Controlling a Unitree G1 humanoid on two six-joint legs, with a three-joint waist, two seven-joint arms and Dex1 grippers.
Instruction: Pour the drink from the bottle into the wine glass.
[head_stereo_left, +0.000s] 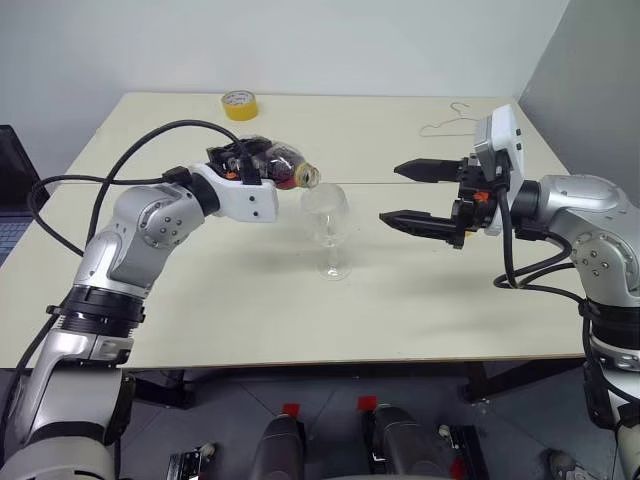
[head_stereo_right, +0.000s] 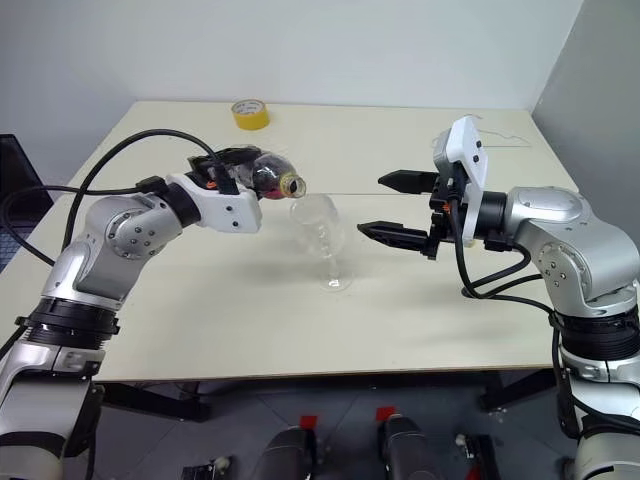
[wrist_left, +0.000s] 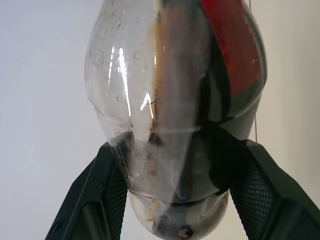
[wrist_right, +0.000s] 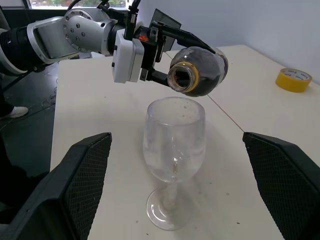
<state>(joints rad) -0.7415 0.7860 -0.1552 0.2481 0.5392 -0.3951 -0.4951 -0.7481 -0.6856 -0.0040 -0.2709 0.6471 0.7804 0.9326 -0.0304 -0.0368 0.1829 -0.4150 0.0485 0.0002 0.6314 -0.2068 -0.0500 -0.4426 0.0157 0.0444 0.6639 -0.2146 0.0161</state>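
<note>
My left gripper is shut on the bottle, which lies almost level with its uncapped mouth just above the rim of the wine glass. The dark drink sits in the bottle's lower side, up to the neck. In the left wrist view the black fingers clamp the bottle's ribbed base. The glass stands upright on the table, and its bowl looks clear apart from a few specks. To the right of the glass my right gripper is open, pointing at it, with nothing between its fingers.
A yellow tape roll lies at the table's far edge. A thin wire hanger rests at the far right. A laptop sits past the table's left side. Two tabletops meet along a seam behind the glass.
</note>
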